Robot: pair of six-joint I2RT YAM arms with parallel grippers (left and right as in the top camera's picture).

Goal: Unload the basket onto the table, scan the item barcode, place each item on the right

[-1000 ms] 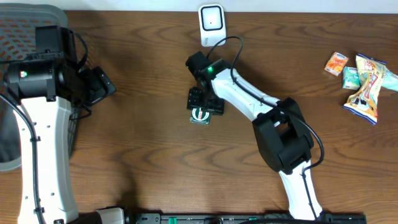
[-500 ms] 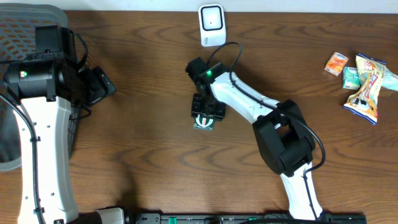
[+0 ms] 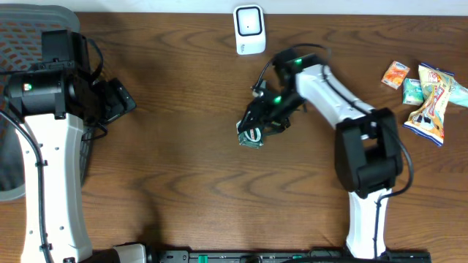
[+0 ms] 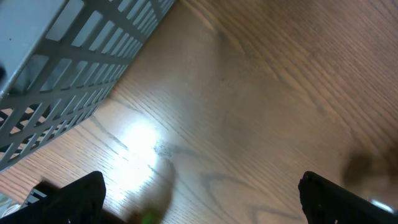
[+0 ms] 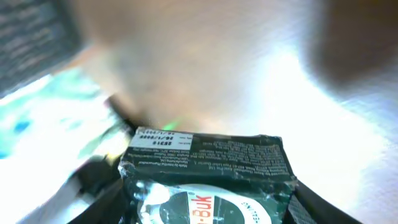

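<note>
- Overhead view: we see the right hand (image 3: 257, 130) clamped on the green packet (image 3: 252, 136), low over the worktop (image 3: 183, 183) and well short of the scanner (image 3: 249, 29).
- Our left hand (image 4: 208, 196) idles, fingers apart.
- Pickup looks done; the scan itself remains.

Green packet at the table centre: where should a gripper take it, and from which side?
Grip it across two opposite side edges, coming from above. The green packet is a small box, with sides deep enough to pinch. The right gripper holds it this way, jaws on opposite edges, leaving its printed faces uncovered for the scanner.
</note>
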